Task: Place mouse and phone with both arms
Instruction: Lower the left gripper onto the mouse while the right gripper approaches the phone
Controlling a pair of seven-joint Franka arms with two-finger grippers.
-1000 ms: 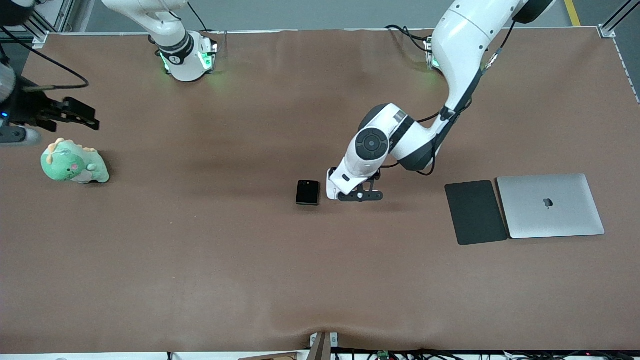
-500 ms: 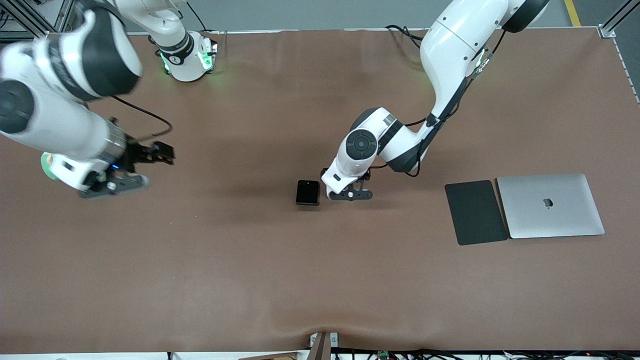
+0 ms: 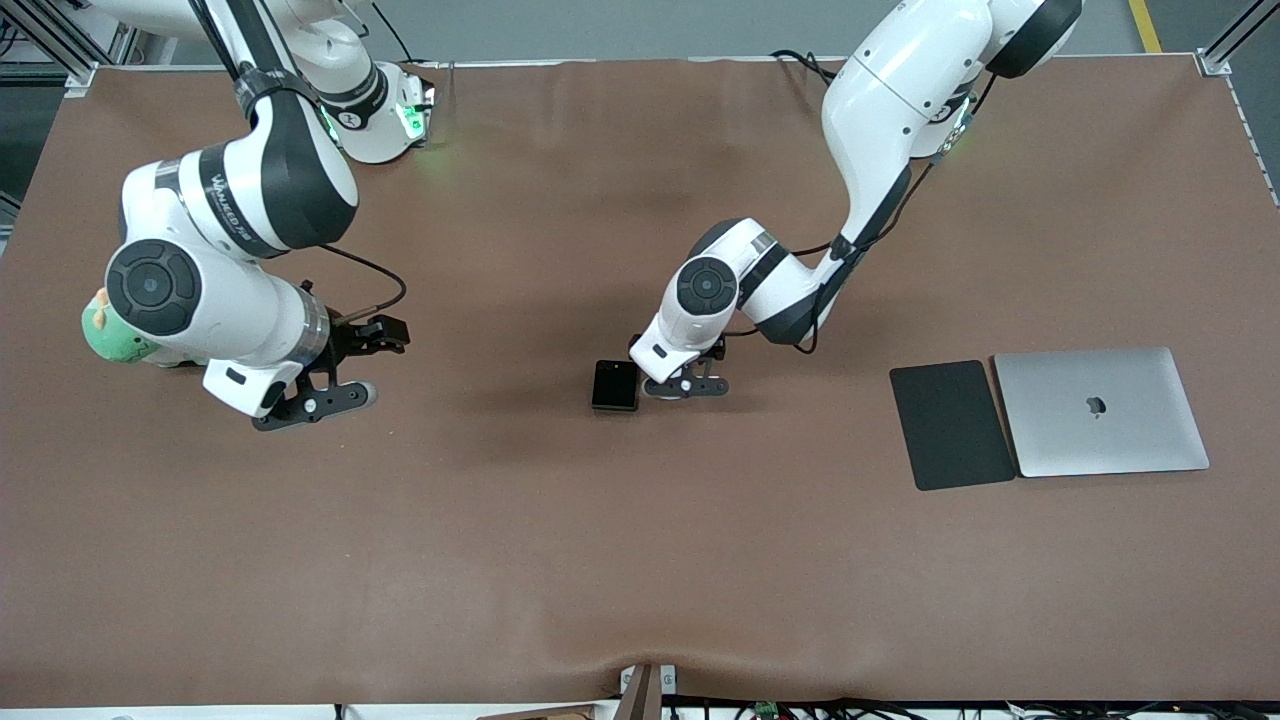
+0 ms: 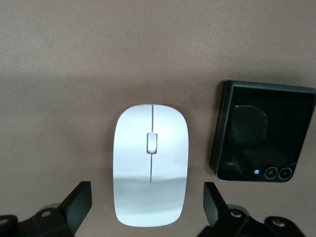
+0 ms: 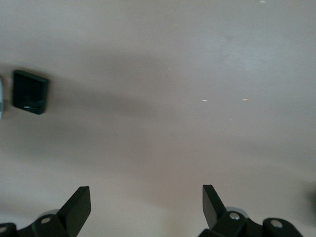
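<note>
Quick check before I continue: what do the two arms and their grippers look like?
Both arms are glossy white with black joint bands and round grey joint caps. The right arm has grey lettering on its black band. Black cables run along both. The left gripper and right gripper are black, and the bases glow green.

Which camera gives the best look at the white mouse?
The left wrist view: the mouse lies whole between the left gripper's open fingers. In the front view that arm hides it; the right wrist view catches only a sliver at its edge.
</note>
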